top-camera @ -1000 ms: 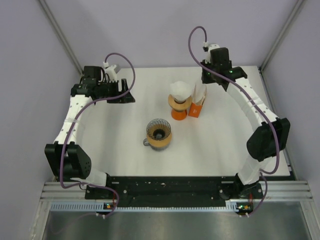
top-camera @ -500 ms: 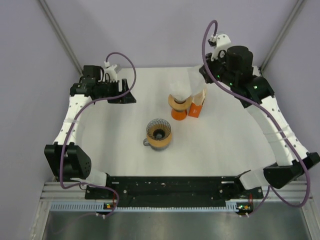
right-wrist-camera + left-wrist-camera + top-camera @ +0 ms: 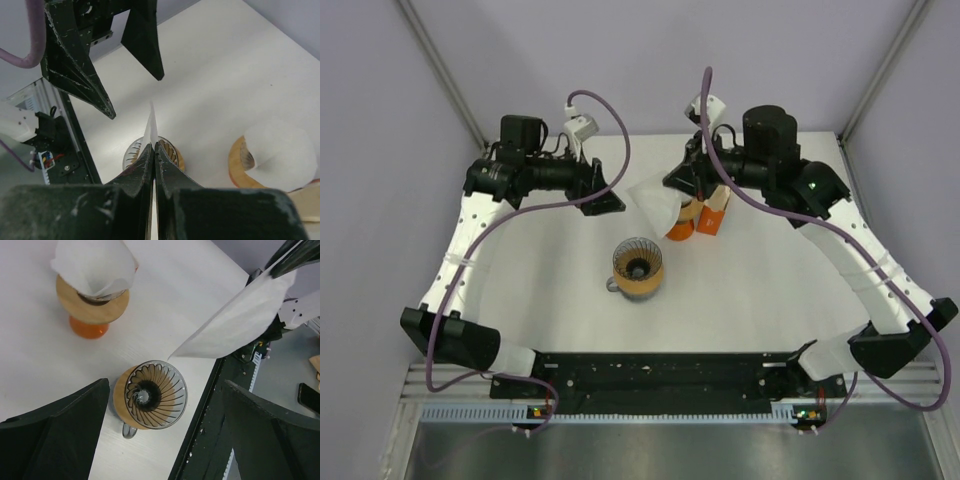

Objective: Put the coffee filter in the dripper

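Note:
The glass dripper (image 3: 638, 267) with a wooden collar stands empty at the table's middle; it also shows in the left wrist view (image 3: 156, 394). My right gripper (image 3: 690, 185) is shut on a flat white coffee filter (image 3: 655, 203), held in the air up and to the right of the dripper. In the right wrist view the filter (image 3: 151, 124) sticks out edge-on from the closed gripper (image 3: 153, 146), with the dripper (image 3: 173, 154) below. My left gripper (image 3: 610, 192) is open and empty, facing the filter (image 3: 240, 315) from the left.
An orange dripper stand (image 3: 680, 226) with a wooden collar and a filter (image 3: 95, 265) in it sits behind the glass dripper. An orange filter box (image 3: 715, 215) stands beside it. The black base rail (image 3: 660, 368) runs along the table's near edge.
My right arm has swung left from the box, carrying the filter toward the table's middle. My left arm has moved right toward it and its jaws have opened wider.

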